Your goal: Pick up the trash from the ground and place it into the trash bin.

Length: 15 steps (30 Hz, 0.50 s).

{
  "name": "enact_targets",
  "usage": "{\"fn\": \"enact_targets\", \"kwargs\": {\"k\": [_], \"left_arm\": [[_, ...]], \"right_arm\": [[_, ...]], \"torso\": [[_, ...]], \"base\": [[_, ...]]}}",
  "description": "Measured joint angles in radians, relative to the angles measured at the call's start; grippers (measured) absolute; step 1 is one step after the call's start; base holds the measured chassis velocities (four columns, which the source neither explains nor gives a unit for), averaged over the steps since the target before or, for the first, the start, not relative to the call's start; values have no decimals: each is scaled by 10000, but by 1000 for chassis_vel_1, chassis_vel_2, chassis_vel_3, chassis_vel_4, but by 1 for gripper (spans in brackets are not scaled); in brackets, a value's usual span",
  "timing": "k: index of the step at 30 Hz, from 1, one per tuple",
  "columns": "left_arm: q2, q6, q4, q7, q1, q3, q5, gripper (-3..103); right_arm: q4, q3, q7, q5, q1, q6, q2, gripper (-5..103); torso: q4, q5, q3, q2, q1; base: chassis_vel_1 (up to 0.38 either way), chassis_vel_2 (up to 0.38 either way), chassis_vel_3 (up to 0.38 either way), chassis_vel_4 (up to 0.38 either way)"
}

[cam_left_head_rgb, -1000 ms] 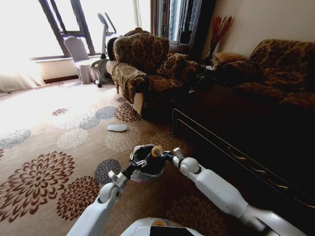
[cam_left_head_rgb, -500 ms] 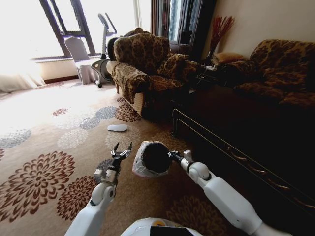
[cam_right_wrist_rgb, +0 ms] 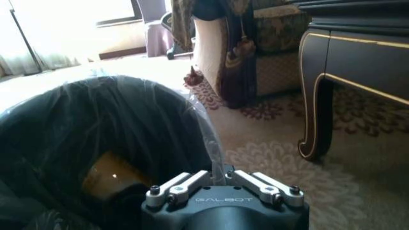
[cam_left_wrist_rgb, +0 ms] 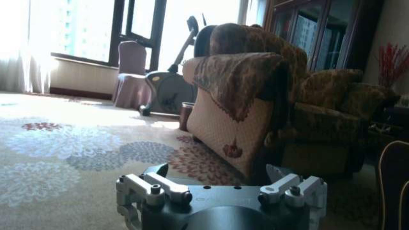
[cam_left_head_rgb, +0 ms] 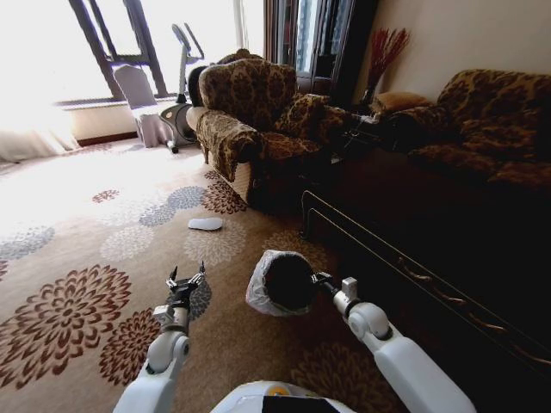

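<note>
1. The right gripper point(cam_left_head_rgb: 317, 279) is closed on the rim of the trash bin point(cam_left_head_rgb: 284, 282), a small black bucket lined with a translucent grey-white bag, and holds it tilted with its mouth turned toward the robot
2. In the right wrist view the right gripper's fingers point(cam_right_wrist_rgb: 191, 180) are pinched together on the bag-covered rim of the trash bin point(cam_right_wrist_rgb: 96, 129)
3. Inside the bin an orange-yellow bottle point(cam_right_wrist_rgb: 112, 175) lies against the dark inner wall
4. The left gripper point(cam_left_head_rgb: 184, 279) is raised above the flowered carpet point(cam_left_head_rgb: 77, 301), to the left of the bin and apart from it, its fingers spread and holding nothing
5. In the left wrist view the left gripper point(cam_left_wrist_rgb: 221, 184) points across the room toward a patterned armchair point(cam_left_wrist_rgb: 255, 100), its two fingers standing well apart
6. A pale-blue slipper point(cam_left_head_rgb: 205, 224) lies flat on the carpet farther off, between the bin and the armchair point(cam_left_head_rgb: 254, 112)
7. A dark wooden table point(cam_left_head_rgb: 413, 249) with a gilt edge stands to the right of the bin, its curved leg point(cam_right_wrist_rgb: 313, 120) near it in the right wrist view
</note>
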<state>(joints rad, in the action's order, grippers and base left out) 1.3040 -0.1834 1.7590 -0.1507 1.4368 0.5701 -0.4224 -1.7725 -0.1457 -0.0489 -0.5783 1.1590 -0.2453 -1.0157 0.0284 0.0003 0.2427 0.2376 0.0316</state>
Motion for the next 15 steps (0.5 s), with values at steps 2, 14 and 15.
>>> {"fn": "enact_targets", "kwargs": {"k": [2, 14, 15], "left_arm": [[88, 61, 7, 12, -13, -57, 8, 100], [310, 206, 450, -197, 64, -220, -141, 100], [310, 206, 450, -197, 64, -220, -141, 100]], "right_arm": [[-103, -80, -2, 45, 146, 19, 2, 1], [-503, -446, -42, 254, 976, 202, -191, 1], [-503, -446, -42, 254, 976, 202, -191, 1]], "torso": [[1, -1, 0, 0, 0], [0, 1, 1, 0, 0], [0, 1, 1, 0, 0]], "base": [[0, 0, 0, 0], [64, 51, -62, -62], [158, 145, -134, -168]]}}
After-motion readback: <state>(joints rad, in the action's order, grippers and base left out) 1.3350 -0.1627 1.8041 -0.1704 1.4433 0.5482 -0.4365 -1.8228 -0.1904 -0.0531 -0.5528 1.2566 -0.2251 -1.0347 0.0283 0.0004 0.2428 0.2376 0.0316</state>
